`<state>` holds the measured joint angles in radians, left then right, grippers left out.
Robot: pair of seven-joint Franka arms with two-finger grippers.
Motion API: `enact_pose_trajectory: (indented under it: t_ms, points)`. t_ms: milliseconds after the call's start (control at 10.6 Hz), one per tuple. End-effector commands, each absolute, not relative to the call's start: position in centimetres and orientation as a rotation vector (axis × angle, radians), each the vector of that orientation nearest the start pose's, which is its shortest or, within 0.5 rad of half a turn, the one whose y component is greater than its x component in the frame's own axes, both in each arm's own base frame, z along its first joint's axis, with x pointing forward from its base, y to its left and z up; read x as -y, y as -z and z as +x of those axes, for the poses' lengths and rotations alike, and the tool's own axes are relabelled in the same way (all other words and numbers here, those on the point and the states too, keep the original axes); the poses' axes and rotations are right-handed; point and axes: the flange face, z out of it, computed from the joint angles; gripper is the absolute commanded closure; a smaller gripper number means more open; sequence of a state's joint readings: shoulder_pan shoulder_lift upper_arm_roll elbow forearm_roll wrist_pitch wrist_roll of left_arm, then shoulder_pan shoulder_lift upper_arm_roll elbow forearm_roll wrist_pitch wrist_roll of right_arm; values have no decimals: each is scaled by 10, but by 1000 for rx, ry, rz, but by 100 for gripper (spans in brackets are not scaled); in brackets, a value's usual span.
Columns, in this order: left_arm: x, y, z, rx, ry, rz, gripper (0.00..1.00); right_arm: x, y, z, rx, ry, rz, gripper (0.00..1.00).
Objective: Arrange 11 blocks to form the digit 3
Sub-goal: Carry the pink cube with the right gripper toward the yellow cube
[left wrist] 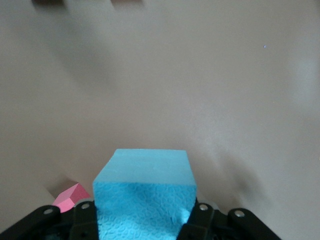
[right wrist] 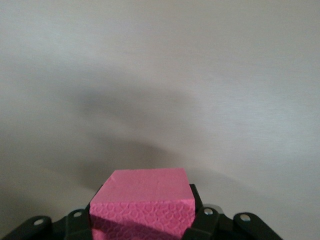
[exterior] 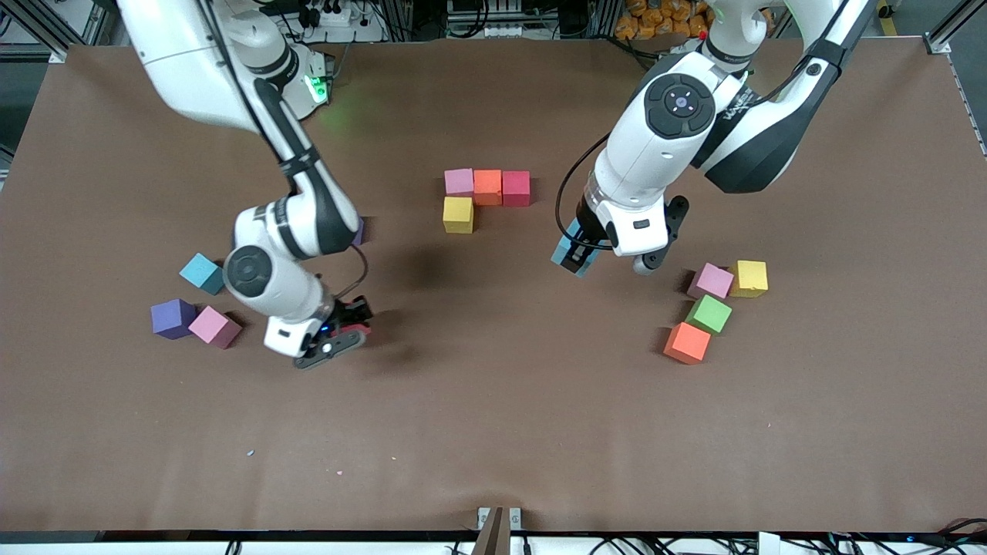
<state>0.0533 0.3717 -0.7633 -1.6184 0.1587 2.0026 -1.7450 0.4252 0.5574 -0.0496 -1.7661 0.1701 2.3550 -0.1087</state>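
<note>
Right gripper (exterior: pixel 348 327): clamped on a red-pink block (right wrist: pixel 142 202), over bare table (exterior: pixel 493 432), toward the right arm's end from the started digit.
Left gripper (exterior: pixel 577 254): clamped on a light blue block (left wrist: pixel 145 200), over bare table beside the digit.
Started digit (exterior: pixel 486 189): three-block bar lengthwise along the table; yellow block (exterior: pixel 458 215) touching its pink end, nearer the camera.

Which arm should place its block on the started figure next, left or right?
Right, probably. The left gripper holds a light blue block in the air close beside the started figure. The right gripper holds a pink block over bare table nearer its own end, but it is already moving while the left one stays still.
</note>
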Motion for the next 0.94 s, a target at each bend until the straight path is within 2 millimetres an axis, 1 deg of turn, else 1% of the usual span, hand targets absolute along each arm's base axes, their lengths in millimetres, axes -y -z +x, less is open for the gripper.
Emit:
enact_pose_trajectory:
  t_ms: [0, 94, 188, 377, 471, 565, 753, 848]
  points:
    - [371, -476, 536, 1600, -98, -2879, 100, -316, -266, 578, 367, -35, -3023, 34]
    - [371, -475, 537, 1600, -100, -2879, 100, -349, -268, 560, 324, -42, -3027, 34]
    - [371, -475, 537, 1598, -100, -2880, 100, -372, -272, 545, 269, -44, -3032, 34]
    - [371, -476, 536, 1600, -98, -2879, 100, -409, -270, 516, 206, -54, -3045, 34]
    - [371, -475, 537, 1600, -100, -2879, 100, -421, -268, 506, 181, -53, -3055, 34]
    - [371, -475, 537, 1600, -100, -2879, 100, -427, -266, 500, 175, -53, -3063, 34]
    - [372, -475, 536, 1596, -100, -2881, 100, -432, -256, 490, 145, -50, -3091, 34]
    - [372, -475, 536, 1596, -100, -2881, 100, -431, -251, 486, 132, -39, -3096, 34]
